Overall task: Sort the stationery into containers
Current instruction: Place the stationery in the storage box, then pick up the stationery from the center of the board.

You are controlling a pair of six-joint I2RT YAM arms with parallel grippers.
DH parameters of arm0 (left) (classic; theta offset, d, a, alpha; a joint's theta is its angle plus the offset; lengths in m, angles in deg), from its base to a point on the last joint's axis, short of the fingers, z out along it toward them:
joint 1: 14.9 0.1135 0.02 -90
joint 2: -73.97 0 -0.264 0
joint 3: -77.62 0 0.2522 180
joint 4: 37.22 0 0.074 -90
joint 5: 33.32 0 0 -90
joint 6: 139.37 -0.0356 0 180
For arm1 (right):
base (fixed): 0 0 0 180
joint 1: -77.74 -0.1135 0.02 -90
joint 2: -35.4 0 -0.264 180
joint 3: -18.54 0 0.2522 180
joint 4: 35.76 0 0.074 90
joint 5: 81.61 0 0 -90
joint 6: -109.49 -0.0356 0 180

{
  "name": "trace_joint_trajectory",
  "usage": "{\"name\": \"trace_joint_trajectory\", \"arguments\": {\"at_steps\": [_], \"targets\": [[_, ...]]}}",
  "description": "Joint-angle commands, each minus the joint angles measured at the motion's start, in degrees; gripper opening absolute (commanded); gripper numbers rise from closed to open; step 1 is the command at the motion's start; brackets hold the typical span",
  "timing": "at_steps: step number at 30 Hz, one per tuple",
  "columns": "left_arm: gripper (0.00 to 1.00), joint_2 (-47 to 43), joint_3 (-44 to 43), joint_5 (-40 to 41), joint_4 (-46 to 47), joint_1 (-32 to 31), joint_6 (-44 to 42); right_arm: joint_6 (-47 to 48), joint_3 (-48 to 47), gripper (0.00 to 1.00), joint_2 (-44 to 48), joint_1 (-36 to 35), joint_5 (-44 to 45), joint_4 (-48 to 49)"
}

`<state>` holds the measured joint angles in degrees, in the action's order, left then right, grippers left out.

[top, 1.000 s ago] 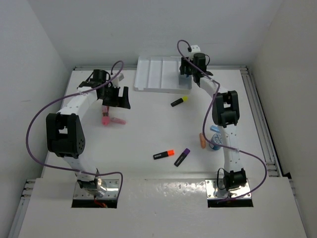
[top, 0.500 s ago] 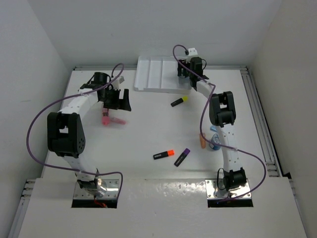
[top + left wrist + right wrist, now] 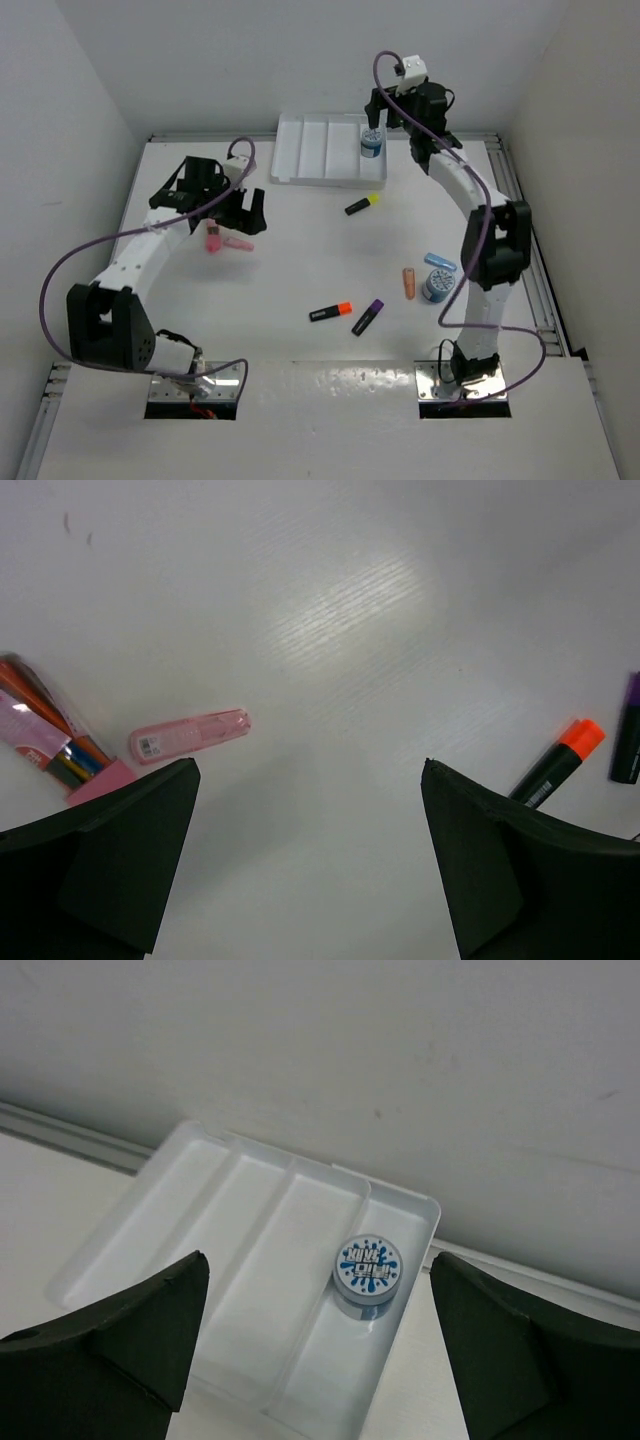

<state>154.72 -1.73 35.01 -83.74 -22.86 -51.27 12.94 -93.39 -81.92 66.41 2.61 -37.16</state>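
Stationery lies scattered on the counter (image 3: 280, 270). Nearest the arm bases, the orange highlighter (image 3: 330, 311) and purple highlighter (image 3: 368, 317) lie side by side. To their right are a peach stick (image 3: 409, 283) and a blue round piece (image 3: 436, 286), with a small blue flat thing (image 3: 440, 262) just beside it that I cannot identify.

Further back on the left, the left claw (image 3: 240, 208) hangs over the counter, spread wide and holding nothing. Its next move likely turns on the pink stick (image 3: 190, 736). In the wrist view the stick lies left of the gap, near the left finger, and its long axis runs nearly from finger to finger. The wrist probably has to shift left and turn before closing. The left arm is plainly the nearer one. A pink pack (image 3: 50, 742) beside the stick is partly cut off by that finger, and its contents are unclear.

Past the yellow highlighter (image 3: 362, 204), the white tray (image 3: 310, 150) stands at the far edge, with a second blue round piece (image 3: 368, 1270) in its rightmost compartment. The right claw (image 3: 312, 1290) hovers above, wide open and empty.
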Motion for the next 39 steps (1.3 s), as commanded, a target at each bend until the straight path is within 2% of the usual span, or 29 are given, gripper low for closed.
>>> {"name": "trace_joint_trajectory", "arguments": {"at_steps": [1, 3, 7, 10, 14, 15, 17, 18, 24, 29, 39], "targets": [[1.0, -4.89, 1.25, 3.12, 2.35, -1.08, -2.76, -0.04, 5.24, 0.88, 11.19, 0.78, -5.2, -5.74], [1.0, -6.04, 1.59, 4.44, 1.9, -1.26, -3.64, -0.05, 8.07, 0.83, 15.08, 1.92, -6.43, -12.17], [1.0, -7.71, 2.39, 5.24, 2.52, -1.44, -4.0, 1.97, 21.31, 0.84, 24.14, 4.56, -8.1, -15.7], [1.0, -7.62, 2.13, 4.18, 2.08, -1.7, -4.17, 2.68, 24.6, 0.84, 28.45, 6.4, -9.68, -19.37], [1.0, -9.38, 2.3, 4.09, 1.03, -1.96, -6.8, 3.56, 28.28, 0.83, 33.63, 9.66, -12.14, -33.61], [1.0, -9.91, 2.3, 3.66, 0.59, -1.88, -8.81, 4.69, 29.6, 0.84, 36.78, 10.36, -14.06, -35.98], [1.0, -10.7, 2.56, 2.78, -0.82, -1.96, -10.67, 6.1, 34.26, 0.95, 40.22, 11.07, -14.7, -42.73], [1.0, -10.88, 2.65, 1.56, -1.17, -2.05, -11.63, 9.67, 37.58, 0.98, 44.33, 13.16, -15.13, -44.51], [1.0, -9.74, 2.13, -0.74, -1.97, -2.93, -12.17, 16.82, 46.83, 0.99, 56.83, 15.55, -11.8, -58.92], [1.0, -8.59, 1.25, -0.39, -0.91, -5.21, -10.5, 16.57, 51.58, 0.99, 58.43, 15.73, -10.83, -59.21], [1.0, -11.4, 4.41, 3.3, 0.5, -7.06, -9.27, 13.84, 55.37, 0.99, 51.85, 14.67, -7.32, -53.06]]}}
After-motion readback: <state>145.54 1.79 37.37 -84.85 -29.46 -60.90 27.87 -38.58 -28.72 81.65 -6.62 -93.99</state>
